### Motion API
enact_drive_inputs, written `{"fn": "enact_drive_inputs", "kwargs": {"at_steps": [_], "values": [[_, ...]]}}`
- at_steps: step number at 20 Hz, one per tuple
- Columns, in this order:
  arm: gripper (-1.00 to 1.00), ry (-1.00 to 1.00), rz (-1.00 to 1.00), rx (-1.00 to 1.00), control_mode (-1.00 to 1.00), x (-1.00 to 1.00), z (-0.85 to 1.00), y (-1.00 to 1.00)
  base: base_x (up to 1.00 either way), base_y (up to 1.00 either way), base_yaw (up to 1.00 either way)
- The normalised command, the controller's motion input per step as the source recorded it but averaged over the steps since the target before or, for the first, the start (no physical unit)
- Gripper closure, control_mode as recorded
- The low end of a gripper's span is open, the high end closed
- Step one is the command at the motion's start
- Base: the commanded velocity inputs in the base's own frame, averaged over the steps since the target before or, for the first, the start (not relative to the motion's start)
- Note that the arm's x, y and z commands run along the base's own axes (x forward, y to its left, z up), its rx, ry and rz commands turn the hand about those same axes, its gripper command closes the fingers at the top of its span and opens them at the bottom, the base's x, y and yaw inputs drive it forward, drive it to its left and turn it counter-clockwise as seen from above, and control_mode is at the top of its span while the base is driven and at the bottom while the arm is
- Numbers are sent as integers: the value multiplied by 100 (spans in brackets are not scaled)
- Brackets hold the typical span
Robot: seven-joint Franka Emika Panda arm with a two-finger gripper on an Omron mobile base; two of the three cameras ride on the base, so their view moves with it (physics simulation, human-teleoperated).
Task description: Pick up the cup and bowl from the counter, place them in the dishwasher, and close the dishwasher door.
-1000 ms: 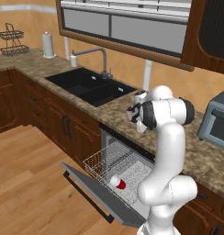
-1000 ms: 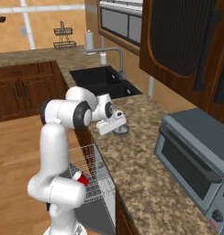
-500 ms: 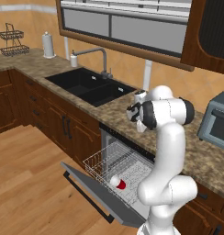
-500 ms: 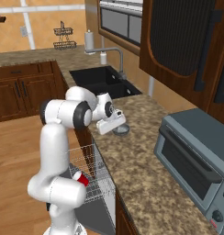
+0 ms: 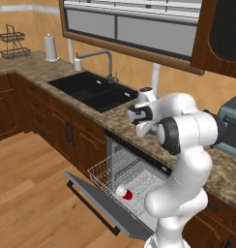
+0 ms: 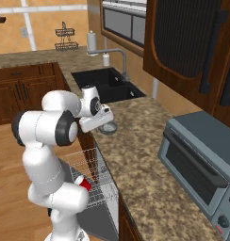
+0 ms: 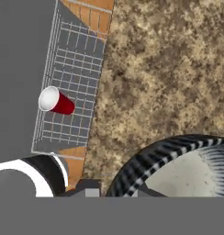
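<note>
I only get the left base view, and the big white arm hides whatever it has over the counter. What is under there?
Observer: The right base view shows the bowl, small and grey, up above the counter directly under the end effector.
Operator: Does it have hold of it?
Observer: In the hand view the end effector is shut right at the bowl's rim, so it appears to be pinching it.
Operator: And the grey box cut off at my right edge?
Observer: From the right side it shows whole: a toaster oven with a glass door and knobs, standing apart from the bowl.
</note>
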Motion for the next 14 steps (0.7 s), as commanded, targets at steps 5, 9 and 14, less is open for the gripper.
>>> {"fn": "enact_drive_inputs", "kwargs": {"at_steps": [5,9,14], "values": [[100,0,0,36,-100,-100,54,94,0,0,0],[100,18,0,29,-100,-92,13,96,0,0,0],[100,22,0,3,-100,-19,-68,99,0,0,0]]}}
